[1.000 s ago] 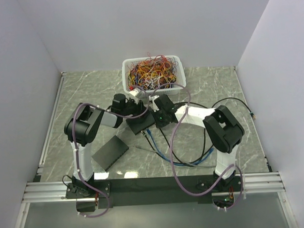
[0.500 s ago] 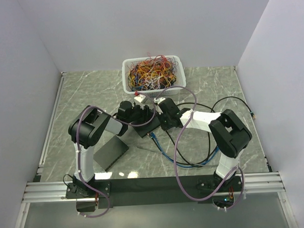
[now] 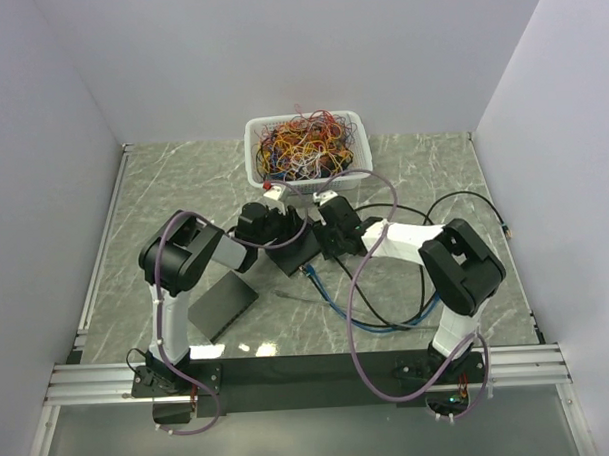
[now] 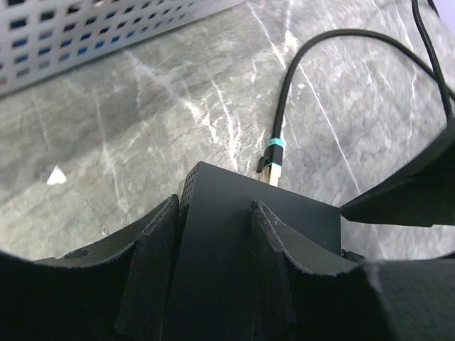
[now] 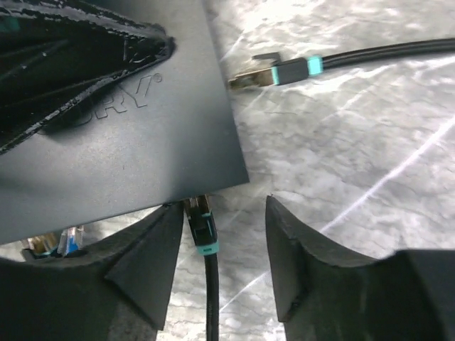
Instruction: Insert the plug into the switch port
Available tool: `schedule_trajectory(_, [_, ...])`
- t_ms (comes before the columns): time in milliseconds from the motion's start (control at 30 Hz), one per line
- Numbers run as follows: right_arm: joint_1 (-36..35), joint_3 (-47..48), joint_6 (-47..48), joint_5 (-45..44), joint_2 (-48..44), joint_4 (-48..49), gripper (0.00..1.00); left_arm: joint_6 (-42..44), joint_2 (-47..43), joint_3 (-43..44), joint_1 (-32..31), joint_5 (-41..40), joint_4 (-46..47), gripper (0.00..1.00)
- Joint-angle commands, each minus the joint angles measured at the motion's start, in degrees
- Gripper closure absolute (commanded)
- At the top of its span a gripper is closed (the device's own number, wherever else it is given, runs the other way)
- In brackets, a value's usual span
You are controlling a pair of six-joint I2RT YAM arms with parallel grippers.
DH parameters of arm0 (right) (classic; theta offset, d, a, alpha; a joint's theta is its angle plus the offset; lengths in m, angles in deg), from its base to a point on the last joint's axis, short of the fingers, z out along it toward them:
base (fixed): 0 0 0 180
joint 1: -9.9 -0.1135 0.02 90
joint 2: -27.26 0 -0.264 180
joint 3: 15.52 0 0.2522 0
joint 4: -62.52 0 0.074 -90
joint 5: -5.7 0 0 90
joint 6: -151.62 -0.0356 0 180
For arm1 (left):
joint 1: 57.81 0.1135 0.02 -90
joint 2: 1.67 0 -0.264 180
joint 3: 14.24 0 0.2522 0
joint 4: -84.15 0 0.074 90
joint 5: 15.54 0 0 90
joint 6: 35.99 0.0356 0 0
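left gripper [image 4: 213,245] clamps switch [image 4: 231,190]; right gripper [image 5: 223,217] spread loose around plug [image 5: 202,226] at switch's near edge. i'd pinch plug, push straight in.

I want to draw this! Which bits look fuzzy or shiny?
Left wrist view: the left fingers near the lens are fuzzy; the loose plug is sharper. Right wrist view: the right fingers look soft, the switch lettering crisp. Top external view: white glare spots on the table by the arm bases.
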Motion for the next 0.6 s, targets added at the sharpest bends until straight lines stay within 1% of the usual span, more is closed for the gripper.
schedule_trajectory(0, [-0.4, 0.8, -4.2, -4.0, -6.0, 15.0, 0.42, -7.4, 2.4, -3.1, -2.5, 3.6, -17.7, 0.51])
schedule_trajectory(133, [-2.2, -1.9, -5.2, -6.2, -13.1, 11.2, 0.39, -6.9, 2.3, -0.8, -2.4, 1.4, -20.7, 0.51])
schedule_trajectory(233, [-2.3, -3.2, -7.1, -5.8, -15.8, 7.9, 0.38, -6.4, 2.6, 2.5, -2.3, -1.0, -24.6, 0.51])
schedule_trajectory(267, [-2.4, -3.6, -8.3, -5.1, -16.0, 7.4, 0.38, -5.8, 2.8, 3.8, -2.3, -0.1, -25.9, 0.52])
schedule_trajectory(367, [-2.4, -5.9, -10.4, -4.9, -15.5, 6.2, 0.39, -5.6, 2.3, 4.5, -2.3, 1.2, -25.8, 0.52])
schedule_trajectory(467, [-2.3, -7.0, -11.9, -6.7, -14.1, 4.1, 0.42, -5.3, 1.4, 5.7, -2.3, 0.1, -28.0, 0.53])
schedule_trajectory(567, [-2.4, -8.5, -13.3, -6.6, -14.5, 2.6, 0.44, -3.9, 0.5, 6.6, -2.2, -1.2, -30.7, 0.53])
